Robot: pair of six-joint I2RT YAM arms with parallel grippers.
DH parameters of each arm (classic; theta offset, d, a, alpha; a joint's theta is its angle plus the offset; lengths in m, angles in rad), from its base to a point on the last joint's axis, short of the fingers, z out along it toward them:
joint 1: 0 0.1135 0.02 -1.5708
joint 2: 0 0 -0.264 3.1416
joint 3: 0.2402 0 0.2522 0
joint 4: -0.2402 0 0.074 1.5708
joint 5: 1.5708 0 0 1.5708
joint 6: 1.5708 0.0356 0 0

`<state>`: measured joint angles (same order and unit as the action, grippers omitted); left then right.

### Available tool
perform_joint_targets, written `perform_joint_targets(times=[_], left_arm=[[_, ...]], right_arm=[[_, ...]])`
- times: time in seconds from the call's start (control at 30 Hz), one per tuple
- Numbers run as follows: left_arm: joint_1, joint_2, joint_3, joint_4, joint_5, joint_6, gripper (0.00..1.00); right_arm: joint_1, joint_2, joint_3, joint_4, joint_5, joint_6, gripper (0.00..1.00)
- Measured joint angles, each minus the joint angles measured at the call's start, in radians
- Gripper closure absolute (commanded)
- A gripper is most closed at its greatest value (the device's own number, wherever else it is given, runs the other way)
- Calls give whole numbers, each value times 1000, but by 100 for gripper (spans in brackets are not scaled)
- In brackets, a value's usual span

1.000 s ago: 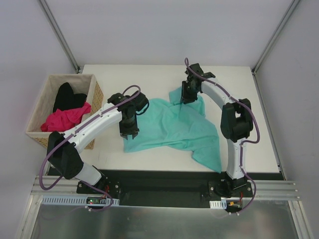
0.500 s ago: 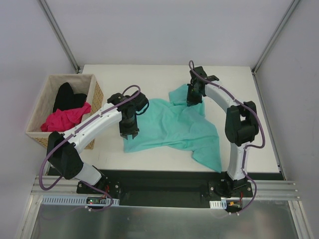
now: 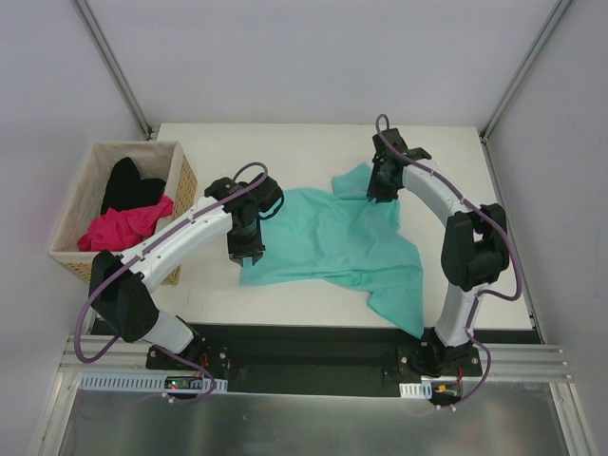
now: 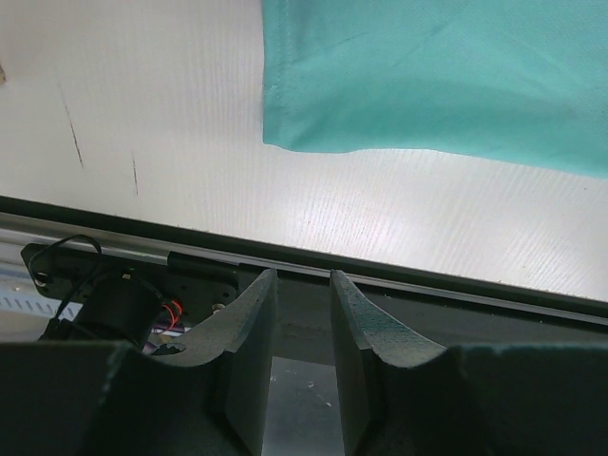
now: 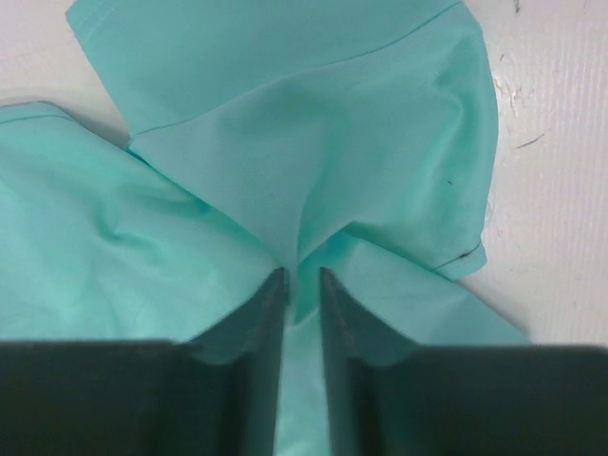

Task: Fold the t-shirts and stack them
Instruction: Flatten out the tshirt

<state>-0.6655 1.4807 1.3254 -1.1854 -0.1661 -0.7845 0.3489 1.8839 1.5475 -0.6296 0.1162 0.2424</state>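
Right claw (image 3: 383, 190) pinches the far edge of the teal shirt (image 3: 332, 237), jaws almost together on a fold of cloth; left claw (image 3: 247, 252) hangs over the shirt's left edge, jaws narrowly apart and empty

Top view: the teal shirt lies spread and rumpled on the table (image 3: 285, 142). Well left of it stands the basket (image 3: 180, 176), with the pink shirt (image 3: 123, 228) and black shirt (image 3: 128, 185) inside. The left arm (image 3: 180, 237) runs in a low arc to the teal shirt and hides the basket's near right corner. The right arm (image 3: 465, 252) rises on the shirt's right, elbow high, forearm reaching back over its far edge. Since a second ago the right claw, the flap it holds and that elbow have moved right; the left arm has not moved

Left wrist: both fingers (image 4: 242, 332) show, with nothing in the narrow gap. The teal shirt's hem corner (image 4: 427, 76) lies flat beyond them, and a dark rail (image 4: 475, 299) lies between

Right wrist: the fingers (image 5: 261, 323) close on a raised ridge of the teal shirt (image 5: 285, 142), with bare table to its right
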Motion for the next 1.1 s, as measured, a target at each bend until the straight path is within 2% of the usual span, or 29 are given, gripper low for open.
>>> perform_joint_targets(times=[0.03,0.07,0.13,0.17,0.23,0.37,0.5,0.6,0.83,1.1], left_arm=[[0,0,0,0,0,0,71],[0,0,0,0,0,0,71],[0,0,0,0,0,0,71],[0,0,0,0,0,0,71],[0,-2,-3,0,0,0,71],[0,-2,-7,0,-1,0,71],[6,-2,-6,0,-3,0,71],[13,-2,-1,-1,-6,0,71],[38,-2,4,-2,-21,0,71],[52,14,32,-10,-22,1,71]], right_arm=[[-1,5,10,-14,0,3,67],[-1,14,27,-27,1,4,58],[-1,34,56,-38,7,4,50],[-1,39,66,-41,14,-1,39],[0,42,89,-56,33,-15,32],[-6,85,224,-84,50,-72,31],[-25,227,473,-92,2,-131,32],[-46,314,558,-93,-58,-166,34],[-108,444,554,-101,-196,-181,37],[-182,488,540,-103,-303,-171,37]])
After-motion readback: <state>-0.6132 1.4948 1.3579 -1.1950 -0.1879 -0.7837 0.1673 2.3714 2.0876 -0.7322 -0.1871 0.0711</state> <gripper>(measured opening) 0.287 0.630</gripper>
